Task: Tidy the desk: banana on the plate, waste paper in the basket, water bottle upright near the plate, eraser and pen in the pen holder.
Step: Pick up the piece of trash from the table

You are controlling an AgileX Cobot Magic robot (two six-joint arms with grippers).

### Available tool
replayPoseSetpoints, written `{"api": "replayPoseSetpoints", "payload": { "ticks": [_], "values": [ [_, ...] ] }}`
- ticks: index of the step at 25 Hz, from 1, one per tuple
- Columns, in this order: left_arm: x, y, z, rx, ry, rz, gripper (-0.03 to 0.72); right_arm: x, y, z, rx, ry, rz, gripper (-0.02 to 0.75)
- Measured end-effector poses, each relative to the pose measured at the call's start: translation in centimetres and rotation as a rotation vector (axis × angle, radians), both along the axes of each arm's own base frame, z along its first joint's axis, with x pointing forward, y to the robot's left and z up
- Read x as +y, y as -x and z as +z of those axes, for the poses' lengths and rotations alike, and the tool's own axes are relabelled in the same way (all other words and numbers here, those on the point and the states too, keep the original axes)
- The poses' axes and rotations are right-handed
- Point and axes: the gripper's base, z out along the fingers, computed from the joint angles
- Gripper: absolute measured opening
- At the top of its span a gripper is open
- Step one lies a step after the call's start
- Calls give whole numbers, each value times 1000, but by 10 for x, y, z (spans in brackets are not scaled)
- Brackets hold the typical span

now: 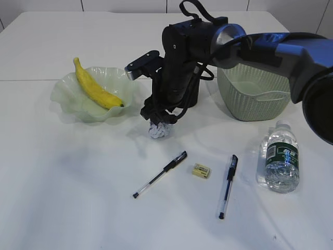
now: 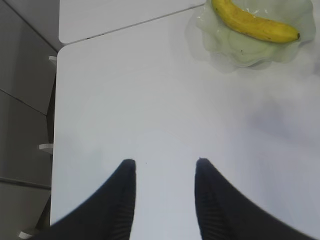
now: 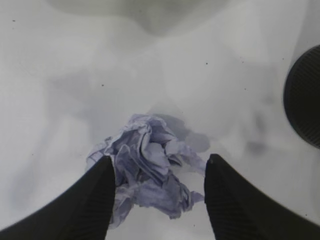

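The yellow banana (image 1: 96,88) lies in the pale green glass plate (image 1: 65,96); the left wrist view shows the banana (image 2: 252,22) and the plate (image 2: 240,52) too. The crumpled waste paper (image 1: 159,131) sits on the table in front of the plate. My right gripper (image 1: 158,121) reaches across and stands open around the paper (image 3: 145,145). Its left finger (image 3: 95,195) touches the paper and the right one stands clear. The left gripper (image 2: 165,161) is open over bare table, holding nothing. Two pens (image 1: 161,179) (image 1: 228,186) and a yellow eraser (image 1: 201,170) lie in front.
The green woven basket (image 1: 253,94) stands at the right, behind the water bottle (image 1: 279,156); whether the bottle stands or lies I cannot tell. A black ribbed pen holder (image 3: 304,97) shows at the right wrist view's edge. The table's left edge (image 2: 56,125) is near the left gripper.
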Motion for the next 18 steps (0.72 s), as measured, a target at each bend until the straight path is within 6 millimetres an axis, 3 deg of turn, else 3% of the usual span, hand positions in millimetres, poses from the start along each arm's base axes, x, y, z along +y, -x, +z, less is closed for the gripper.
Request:
{"api": "replayPoseSetpoints", "payload": {
  "ticks": [10, 18],
  "values": [
    [0, 0, 0, 6, 0, 1, 276, 0, 0, -1, 1, 2, 3, 391],
    [0, 1, -1, 12, -1, 3, 276, 0, 0, -25, 57, 36, 4, 389]
  ]
}}
